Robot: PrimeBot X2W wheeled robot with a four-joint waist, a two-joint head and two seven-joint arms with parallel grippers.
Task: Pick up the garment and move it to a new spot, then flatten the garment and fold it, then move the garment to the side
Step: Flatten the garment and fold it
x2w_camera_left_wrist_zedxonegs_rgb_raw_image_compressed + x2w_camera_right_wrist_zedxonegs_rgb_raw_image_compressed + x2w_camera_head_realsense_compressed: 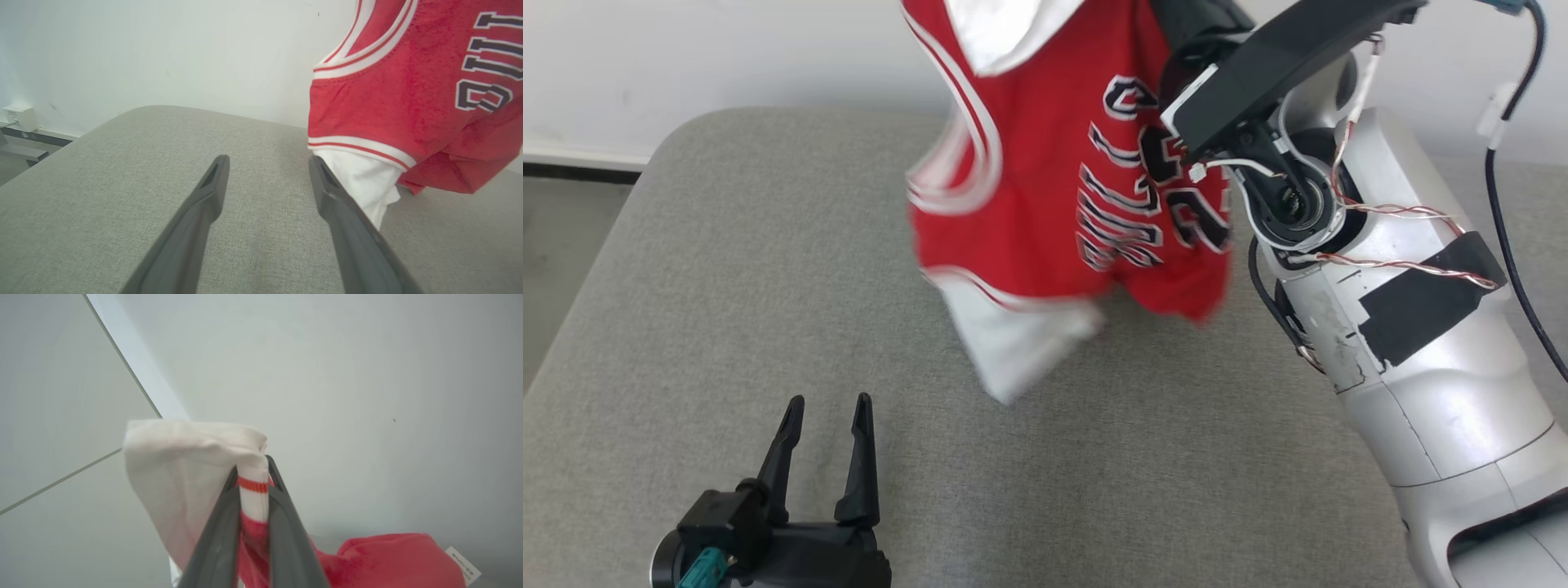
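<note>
The red jersey (1045, 188) hangs in the air above the grey cushioned surface (727, 269), its white side panel dangling lowest and slightly blurred. Its dark white-outlined lettering runs sideways. My right gripper (253, 477) is shut on the jersey's striped trim (253, 496), with white fabric bunched to the left of the fingers. My right arm (1380, 269) reaches up at the right of the head view. My left gripper (825, 404) stands open low at the front left, nothing between its fingers. In the left wrist view the jersey (408, 102) hangs just right of the right finger (347, 220).
A pale wall (686, 57) runs behind the grey surface, with dark floor (564, 237) off its left edge. A small white box (18, 116) sits by the wall at the far left. A dark cable (1515, 245) hangs past my right arm.
</note>
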